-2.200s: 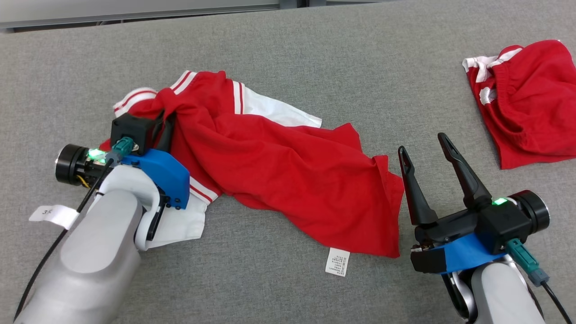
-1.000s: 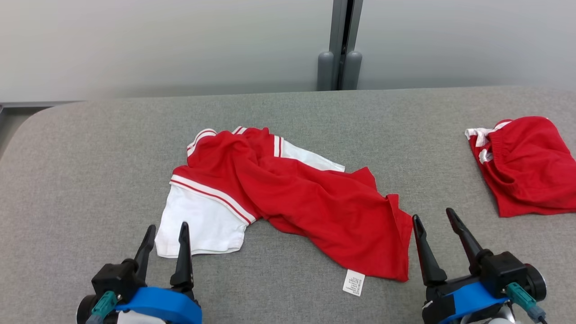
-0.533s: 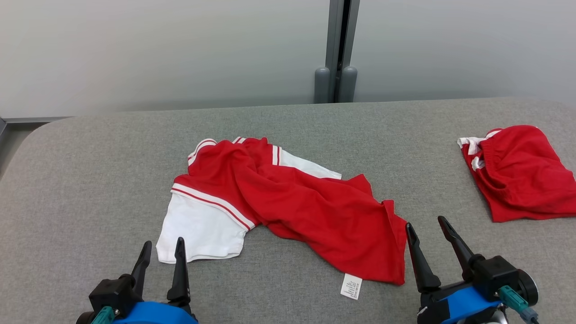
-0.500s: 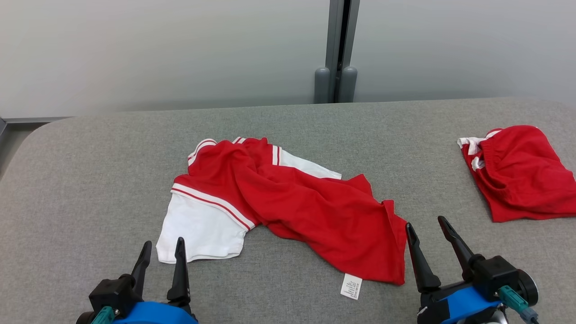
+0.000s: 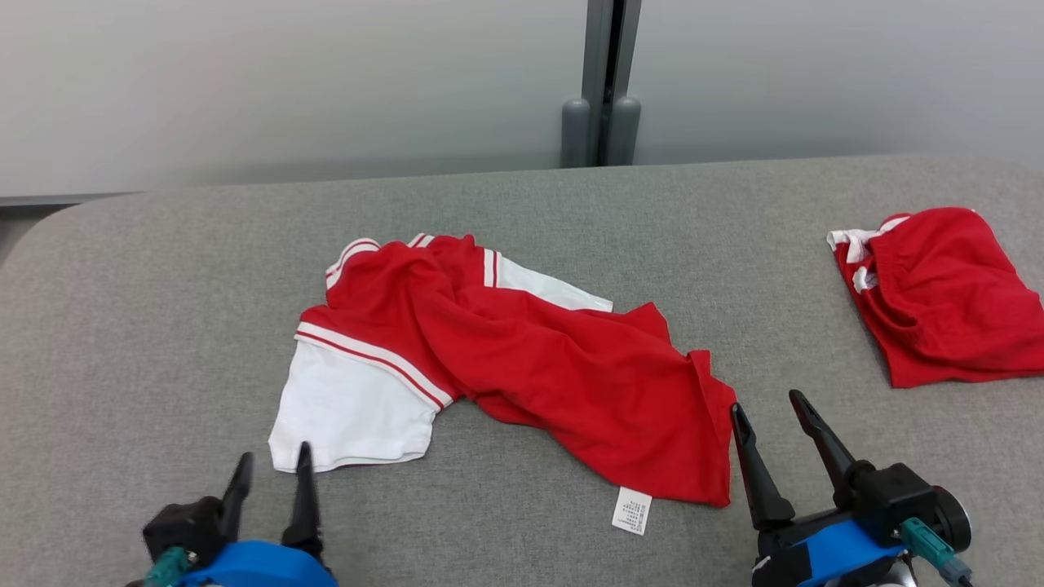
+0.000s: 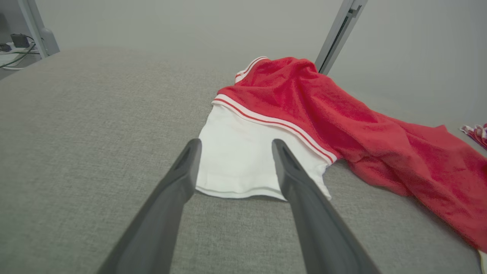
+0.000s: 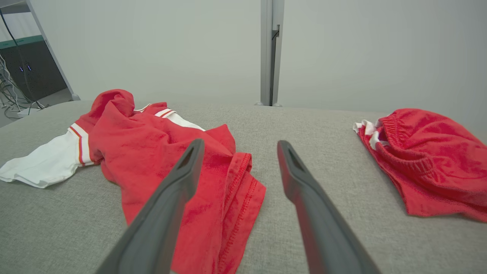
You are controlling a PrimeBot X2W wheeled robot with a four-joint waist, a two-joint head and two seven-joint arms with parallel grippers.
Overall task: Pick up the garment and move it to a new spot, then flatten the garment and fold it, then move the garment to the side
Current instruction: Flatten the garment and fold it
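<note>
- One red jersey-knit garment (image 5: 522, 367) lies crumpled across the middle of the head view on a grey woven padded surface (image 5: 147, 310). Its soft folds run diagonally from upper left to lower right.
- Its white sleeve (image 5: 347, 408), edged with red-and-white stripes, lies flat at the lower left. A small white care label (image 5: 632, 511) sticks out under the garment's lower edge.
- Left gripper (image 5: 273, 455), at the lower left, has its dark tapered fingers (image 5: 303, 497) spread and holds nothing, with the tips near the sleeve's lower edge.
- Right gripper (image 5: 765, 402), at the lower right, is likewise spread and empty, just beside the garment's lower-right corner. It does not touch the cloth.
- A second red bundle (image 5: 938, 293) with white trim sits well apart at the right edge.
</note>
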